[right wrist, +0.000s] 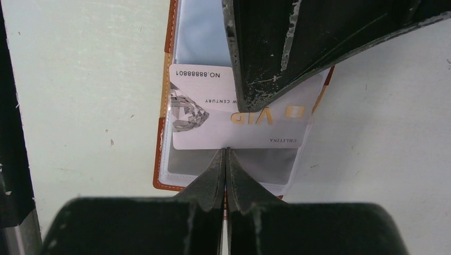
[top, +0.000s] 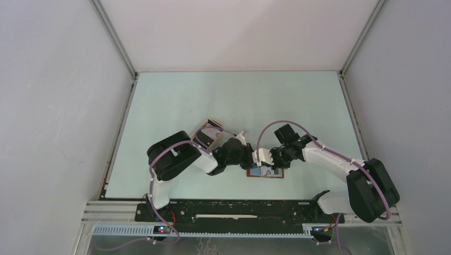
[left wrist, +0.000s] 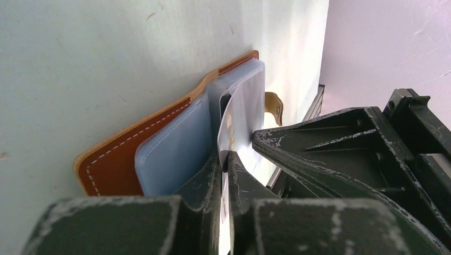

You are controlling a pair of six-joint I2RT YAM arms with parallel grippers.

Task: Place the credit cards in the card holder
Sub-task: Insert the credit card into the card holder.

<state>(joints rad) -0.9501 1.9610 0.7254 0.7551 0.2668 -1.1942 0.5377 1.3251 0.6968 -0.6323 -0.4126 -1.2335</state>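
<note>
The left fingers (left wrist: 207,180) are pressed almost together and pinch a thin whitish plastic card with gold "VIP" lettering (left wrist: 242,117) edge-on, a pale strip of it showing between them. The right fingers (right wrist: 210,180) are pressed together with nothing visible between them. Their tips touch the card's long edge from the side opposite the left fingers.

The card stands over the open reddish-brown leather card holder with white stitching (left wrist: 111,170), which lies flat on the pale green bench (left wrist: 80,64). The card's lower part rests against the holder's clear plastic sleeves (left wrist: 175,154). Whether it has gone into a slot cannot be told. A small tan clasp tab (left wrist: 274,106) curls up from the holder's far edge.

From above, the holder sits directly beneath the two meeting fingers. Beyond and to the left of the holder, well apart from it, is a tan tray (top: 217,139) with flat pale and dark pieces inside, too small to make out.
</note>
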